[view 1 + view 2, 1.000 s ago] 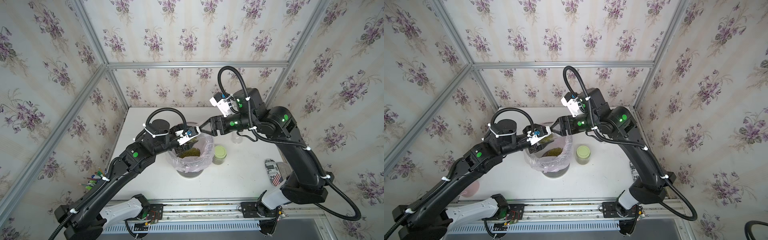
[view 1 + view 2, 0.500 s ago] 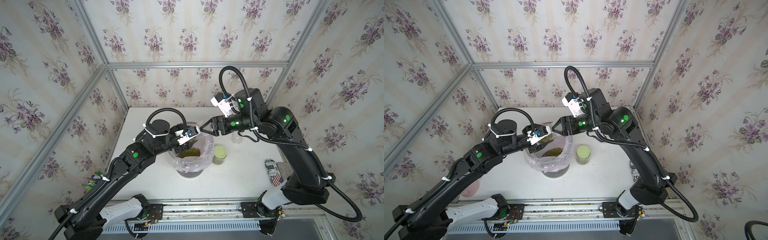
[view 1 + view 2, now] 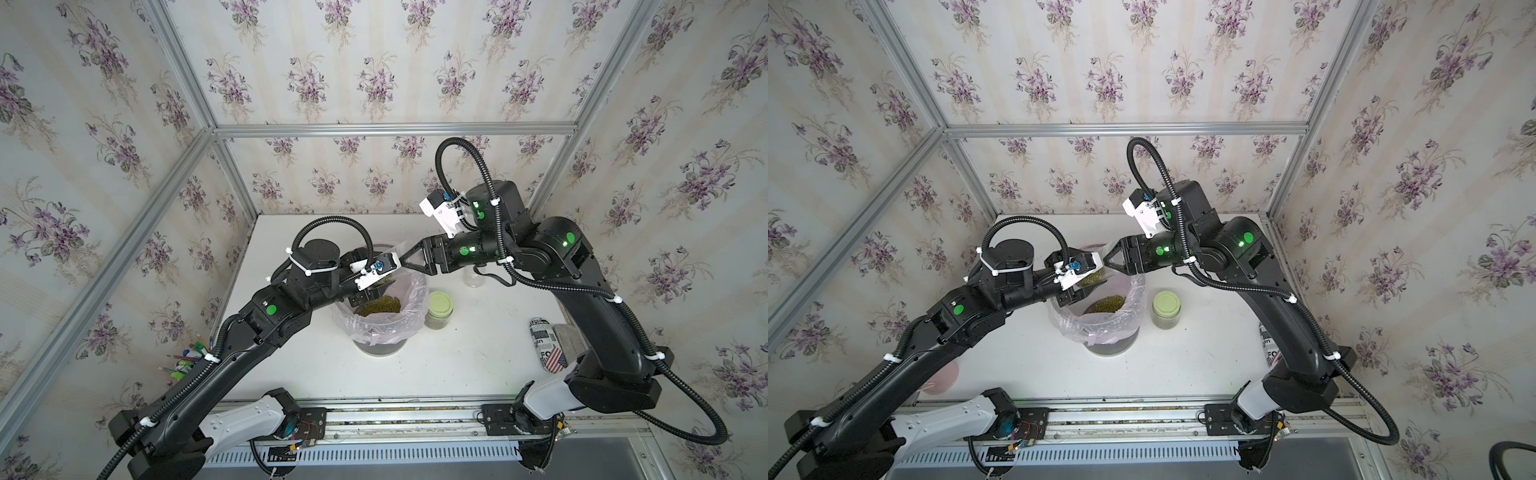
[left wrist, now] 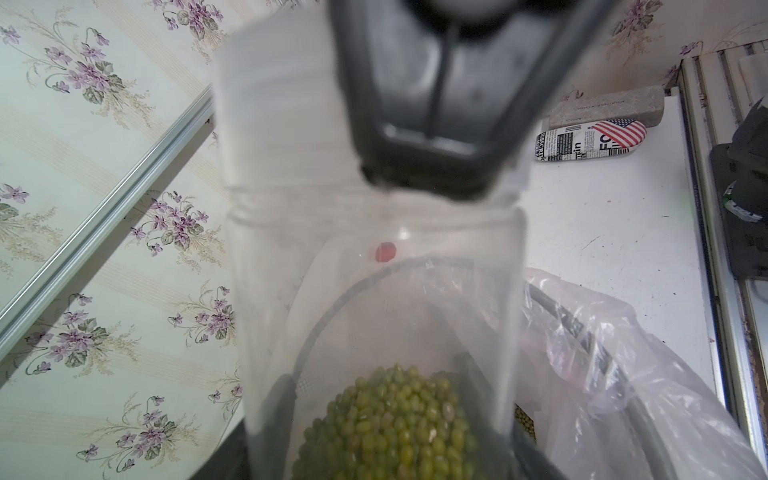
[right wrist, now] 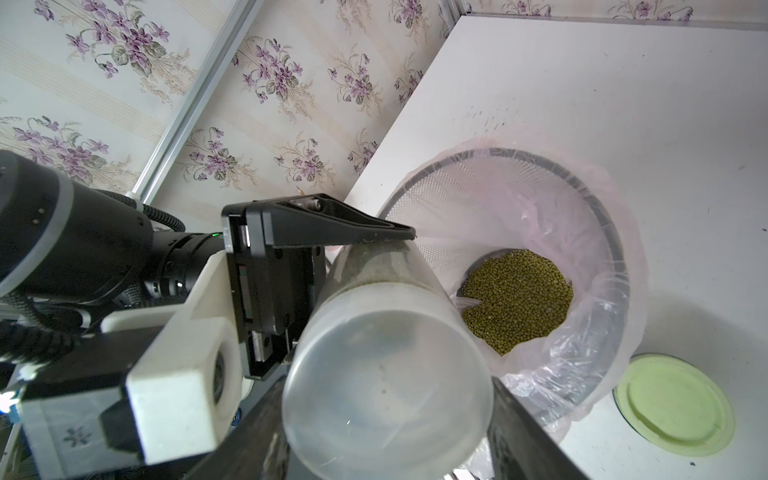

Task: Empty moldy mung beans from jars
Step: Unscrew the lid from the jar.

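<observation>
In both top views the left claw (image 3: 371,291) pinches a small clear cylindrical jar (image 3: 1093,276), tipped over the round mesh bin lined with a pink plastic bag (image 3: 409,323), where a heap of tiny olive-green mung beans (image 3: 379,306) lies; the right claw (image 3: 404,263) meets the jar's far end. The left wrist view shows more beans lodged inside the jar, seemingly clumped. The right wrist view has the right claw's fingers (image 5: 532,434) flanking the jar's translucent lid; whether they bite I cannot tell. I'd reckon the jar light, stiff and slick, best taken squarely at mid-wall or base. A pale-green-lidded jar (image 3: 439,305) stands on the white table (image 3: 457,365) just beside the bin.
</observation>
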{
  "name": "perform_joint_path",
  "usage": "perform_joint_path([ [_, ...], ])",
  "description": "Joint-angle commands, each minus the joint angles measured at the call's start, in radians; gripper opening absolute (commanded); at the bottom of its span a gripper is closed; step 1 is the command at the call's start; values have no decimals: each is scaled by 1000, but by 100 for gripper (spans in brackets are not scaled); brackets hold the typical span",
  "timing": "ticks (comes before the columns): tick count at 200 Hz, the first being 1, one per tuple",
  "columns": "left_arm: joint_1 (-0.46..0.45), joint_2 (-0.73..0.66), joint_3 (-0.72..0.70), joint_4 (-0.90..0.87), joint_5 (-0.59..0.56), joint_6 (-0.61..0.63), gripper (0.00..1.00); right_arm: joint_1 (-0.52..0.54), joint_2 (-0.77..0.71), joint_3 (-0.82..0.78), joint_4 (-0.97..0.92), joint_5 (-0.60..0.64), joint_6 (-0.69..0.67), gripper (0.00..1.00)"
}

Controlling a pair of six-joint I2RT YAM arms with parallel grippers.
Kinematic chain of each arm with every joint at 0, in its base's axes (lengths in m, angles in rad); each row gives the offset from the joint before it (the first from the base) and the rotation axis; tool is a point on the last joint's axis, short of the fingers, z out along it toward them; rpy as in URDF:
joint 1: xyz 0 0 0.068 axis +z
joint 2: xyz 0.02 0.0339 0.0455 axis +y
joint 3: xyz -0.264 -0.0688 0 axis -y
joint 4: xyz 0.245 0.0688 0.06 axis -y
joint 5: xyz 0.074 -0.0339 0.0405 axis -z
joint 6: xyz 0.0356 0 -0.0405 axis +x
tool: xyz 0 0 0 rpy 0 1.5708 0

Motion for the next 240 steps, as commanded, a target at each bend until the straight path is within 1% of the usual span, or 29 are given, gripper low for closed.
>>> perform_joint_path([
  [1,1,-3,3,39,13,3,53,1,-1,0,26,-8,-2,69],
  [18,1,-3,2,39,16,2,53,1,1,-1,31,-12,-2,67],
  [41,1,-6,0,39,17,3,52,1,4,-3,33,-11,-6,61],
  [67,1,-9,-1,39,16,1,52,1,-3,-19,43,-8,-18,57],
  [80,1,-10,-2,38,16,-3,52,1,-19,-47,67,-11,-28,56],
  [86,1,-10,-3,39,44,-2,52,1,-27,-61,81,-11,-34,56],
  [99,1,-7,-1,39,48,-7,51,2,-43,-85,112,-23,-48,55],
  [147,1,-1,3,39,48,-5,51,1,-95,-169,221,-76,-88,55],
  [215,-1,2,9,39,52,-5,51,1,-171,-293,329,-85,-235,55],
  [240,-1,2,7,39,55,-7,51,1,-182,-314,341,-97,-296,55],
])
